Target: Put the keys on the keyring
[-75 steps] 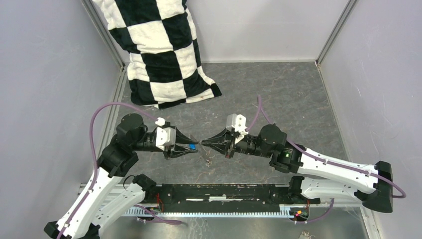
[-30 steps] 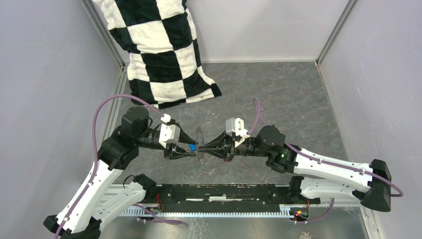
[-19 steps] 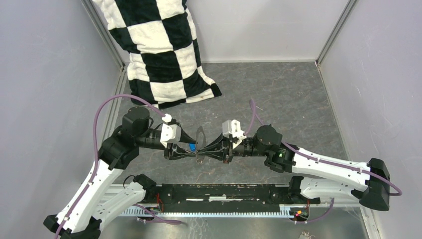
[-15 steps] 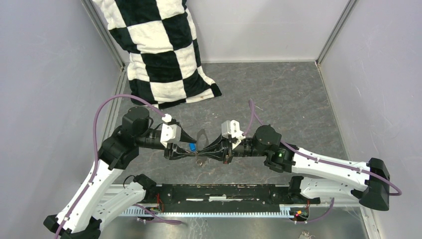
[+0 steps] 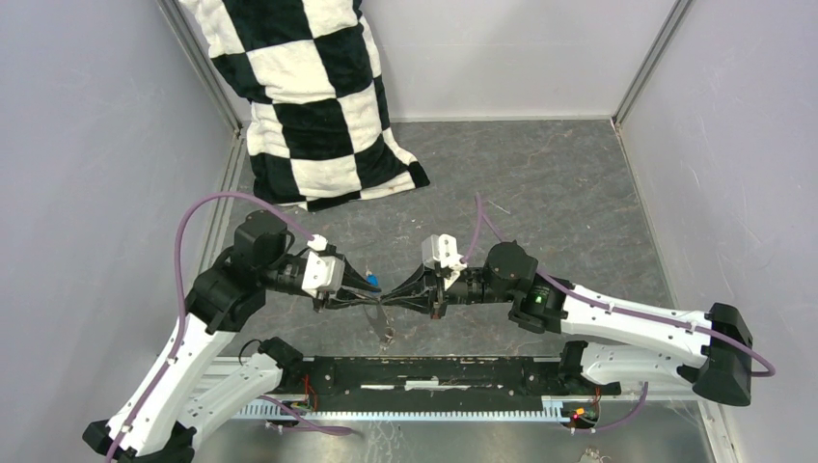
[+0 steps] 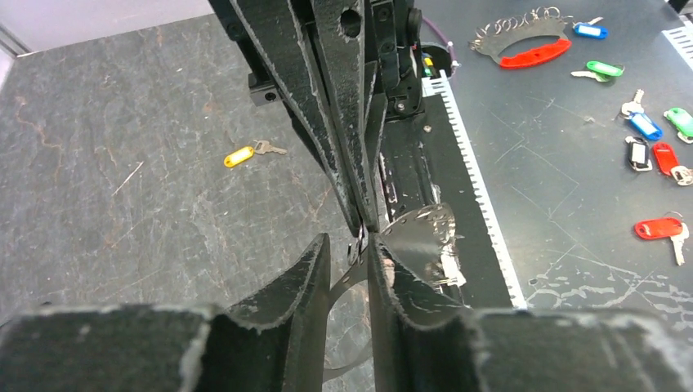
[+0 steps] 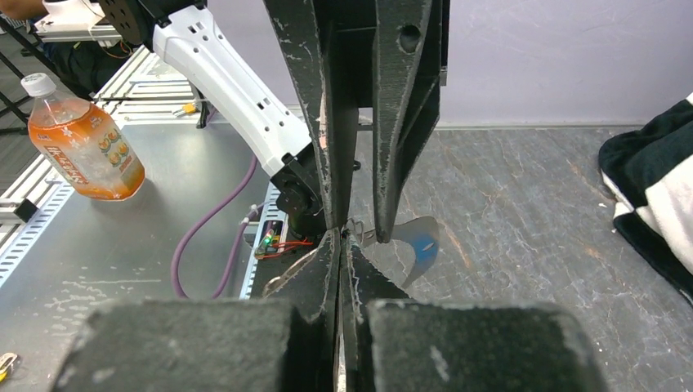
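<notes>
1. The only container is a clear bottle (image 7: 79, 139) with a white cap. It stands upright on the metal bench (image 7: 122, 261) beside the counter (image 5: 540, 174) and holds an orange drink.
2. The keyring (image 6: 339, 286) shows as a broad, curved silver-grey metal plate. It is held up off the counter where the two arms meet tip to tip.
3. The blue key (image 5: 371, 282) lies on the counter below the left fingertips.
4. The yellow key (image 6: 239, 155) lies flat on the counter, well apart from both arms.
5. The left end effector (image 6: 349, 241) has a narrow gap with the keyring running through it. I cannot tell whether it pinches anything.
6. The right end effector (image 7: 341, 235) has its fingers pressed together at the keyring. Whether the keyring is caught between them is unclear.
7. A black-and-white checked cloth (image 5: 309, 87) lies in the far corner.
</notes>
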